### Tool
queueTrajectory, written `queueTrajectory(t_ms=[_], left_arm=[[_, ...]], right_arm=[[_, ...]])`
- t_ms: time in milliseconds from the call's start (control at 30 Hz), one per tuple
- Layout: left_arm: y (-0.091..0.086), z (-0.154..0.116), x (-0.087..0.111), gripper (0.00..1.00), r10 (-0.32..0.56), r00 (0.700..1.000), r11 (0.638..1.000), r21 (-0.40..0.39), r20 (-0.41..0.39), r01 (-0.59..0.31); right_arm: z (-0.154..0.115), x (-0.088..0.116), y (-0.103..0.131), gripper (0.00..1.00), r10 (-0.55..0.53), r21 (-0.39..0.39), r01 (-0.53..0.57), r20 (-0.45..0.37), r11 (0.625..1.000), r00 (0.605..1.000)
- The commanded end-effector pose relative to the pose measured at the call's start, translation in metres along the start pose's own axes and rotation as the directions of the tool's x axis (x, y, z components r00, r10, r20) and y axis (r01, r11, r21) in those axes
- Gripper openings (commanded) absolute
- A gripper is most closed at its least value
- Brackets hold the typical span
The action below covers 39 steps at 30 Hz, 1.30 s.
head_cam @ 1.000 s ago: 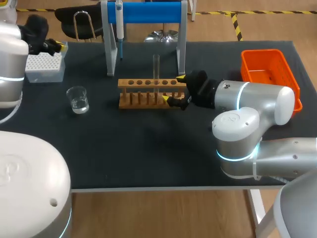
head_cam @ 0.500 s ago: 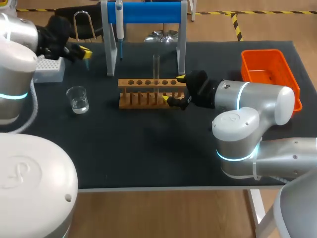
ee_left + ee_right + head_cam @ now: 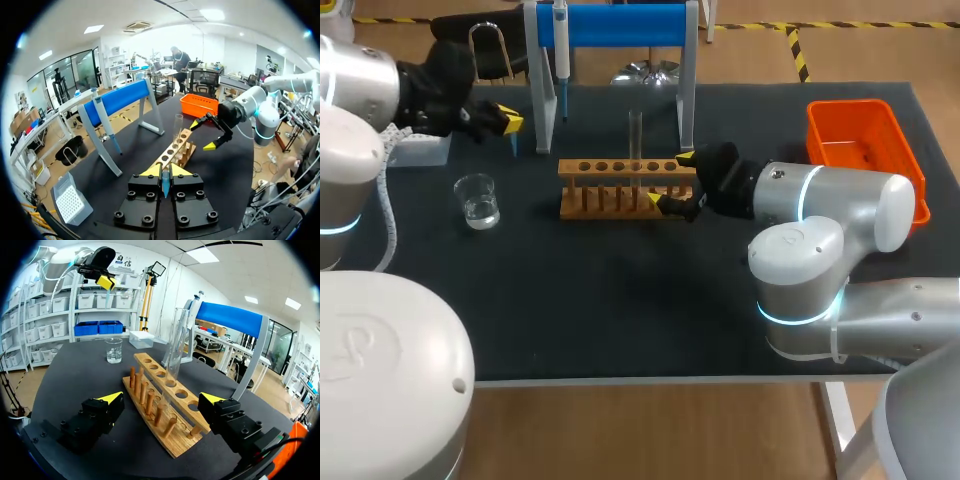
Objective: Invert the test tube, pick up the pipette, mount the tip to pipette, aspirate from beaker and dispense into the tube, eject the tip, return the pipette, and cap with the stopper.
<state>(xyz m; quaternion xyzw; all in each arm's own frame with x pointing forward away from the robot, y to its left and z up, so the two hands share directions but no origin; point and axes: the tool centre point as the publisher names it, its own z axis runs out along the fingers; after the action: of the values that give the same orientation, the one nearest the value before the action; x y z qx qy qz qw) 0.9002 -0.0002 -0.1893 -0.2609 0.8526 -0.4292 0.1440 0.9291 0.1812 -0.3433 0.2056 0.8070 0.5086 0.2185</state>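
A clear test tube (image 3: 635, 135) stands upright in the wooden rack (image 3: 620, 188). My right gripper (image 3: 670, 179) is open, with its fingers on either side of the rack's right end (image 3: 155, 390) and not touching it. The tube (image 3: 177, 342) stands just ahead of that gripper (image 3: 162, 398). My left gripper (image 3: 510, 122) hovers left of the blue stand and is shut on a small blue pipette tip (image 3: 165, 184). The pipette (image 3: 560, 50) hangs on the stand (image 3: 620, 25). A beaker (image 3: 477, 200) holding clear liquid sits at the left.
A white tip box (image 3: 420, 148) sits at the far left, partly hidden by my left arm. An orange bin (image 3: 860, 150) stands at the right edge. The stand's legs (image 3: 686, 90) rise just behind the rack.
My left arm has swung right from over the tip box toward the stand, carrying the blue tip. The right arm, rack and tube have not moved.
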Motion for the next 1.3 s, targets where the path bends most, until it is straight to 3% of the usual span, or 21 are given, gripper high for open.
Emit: queueTrajectory(t_ms=[33, 200, 367, 633, 800, 1000, 1233, 1300], left_arm=[[0.000, -0.001, -0.001, 0.00, 0.000, 1.000, 1.000, 0.000, -0.004, 0.000], [-0.003, 0.002, 0.003, 0.00, 0.012, 1.000, 1.000, -0.011, -0.025, -0.012], [-0.018, 0.014, 0.037, 0.00, 0.039, 0.995, 0.999, -0.027, -0.093, -0.041], [-0.052, 0.040, 0.108, 0.00, 0.056, 0.979, 0.998, -0.028, -0.194, -0.063], [-0.066, 0.046, 0.143, 0.00, 0.055, 0.976, 0.998, -0.011, -0.211, -0.059], [-0.076, 0.051, 0.177, 0.00, 0.073, 0.974, 0.997, 0.005, -0.215, -0.074], [-0.084, 0.054, 0.199, 0.00, 0.090, 0.964, 0.995, 0.053, -0.249, -0.079], [-0.087, 0.056, 0.204, 0.00, 0.091, 0.966, 0.996, 0.013, -0.242, -0.090]], right_arm=[[-0.001, 0.000, 0.001, 1.00, 0.000, 0.004, 0.000, -0.003, 1.000, 1.000], [-0.001, 0.000, 0.001, 1.00, 0.000, 0.004, 0.000, -0.003, 1.000, 1.000], [-0.001, 0.000, 0.001, 1.00, 0.000, 0.004, 0.000, -0.003, 1.000, 1.000], [-0.001, 0.000, 0.001, 1.00, 0.000, 0.004, 0.000, -0.003, 1.000, 1.000], [-0.001, 0.000, 0.001, 1.00, 0.000, 0.004, 0.000, -0.003, 1.000, 1.000], [-0.001, 0.000, 0.001, 1.00, 0.000, 0.004, 0.000, -0.003, 1.000, 1.000], [-0.001, 0.000, 0.001, 1.00, 0.000, 0.004, 0.000, -0.003, 1.000, 1.000], [-0.001, 0.000, 0.001, 1.00, 0.000, 0.004, 0.000, -0.003, 1.000, 1.000]])
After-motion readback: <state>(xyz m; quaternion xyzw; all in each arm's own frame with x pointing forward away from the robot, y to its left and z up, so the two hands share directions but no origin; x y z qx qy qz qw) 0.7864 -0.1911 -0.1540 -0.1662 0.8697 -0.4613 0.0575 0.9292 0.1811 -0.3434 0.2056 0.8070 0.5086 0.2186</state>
